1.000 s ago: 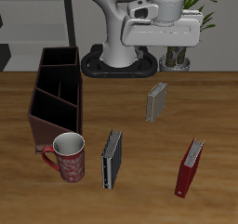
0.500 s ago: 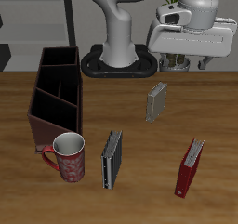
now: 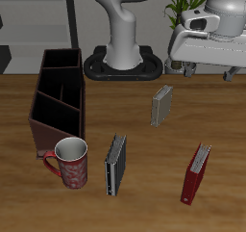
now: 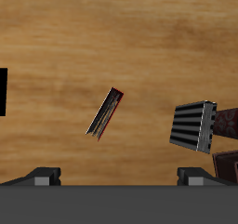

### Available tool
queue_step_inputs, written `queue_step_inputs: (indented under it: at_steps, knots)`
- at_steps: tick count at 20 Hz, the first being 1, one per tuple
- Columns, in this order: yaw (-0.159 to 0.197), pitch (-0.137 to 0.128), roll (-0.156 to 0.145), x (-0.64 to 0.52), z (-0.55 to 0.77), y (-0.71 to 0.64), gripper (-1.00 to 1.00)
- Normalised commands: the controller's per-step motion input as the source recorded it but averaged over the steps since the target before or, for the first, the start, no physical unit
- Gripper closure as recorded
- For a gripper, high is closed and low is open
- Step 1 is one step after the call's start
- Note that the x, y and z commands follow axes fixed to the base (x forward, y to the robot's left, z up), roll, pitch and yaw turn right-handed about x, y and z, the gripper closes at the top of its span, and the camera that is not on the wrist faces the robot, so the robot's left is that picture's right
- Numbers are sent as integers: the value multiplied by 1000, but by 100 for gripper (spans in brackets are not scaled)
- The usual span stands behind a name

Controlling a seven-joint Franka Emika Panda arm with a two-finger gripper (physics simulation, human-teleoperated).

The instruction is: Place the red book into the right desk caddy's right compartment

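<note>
Near the table's front edge, the red book (image 3: 197,173) stands upright on the wood, unmoved since a second ago (its pale page block faces up). The left desk caddy (image 3: 58,96) sits well apart across the table, a mug (image 3: 70,163) at its near end. The gripper (image 3: 204,70) has swung sideways and now hangs high over the book's side; its fingers are spread, holding nothing.

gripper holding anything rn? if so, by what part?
Nothing held. The gripper hangs high above the table; the red book stands untouched near the front edge.
</note>
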Motion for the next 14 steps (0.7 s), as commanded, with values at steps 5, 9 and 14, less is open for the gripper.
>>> queue_step_inputs:
  at_steps: [5, 9, 14]
  knots:
    - [-70, -9, -23, 216, -16, 51, -100]
    - [-79, -16, -8, 133, -167, -6, -100]
    - [-29, -74, 21, -22, -267, -13, -100]
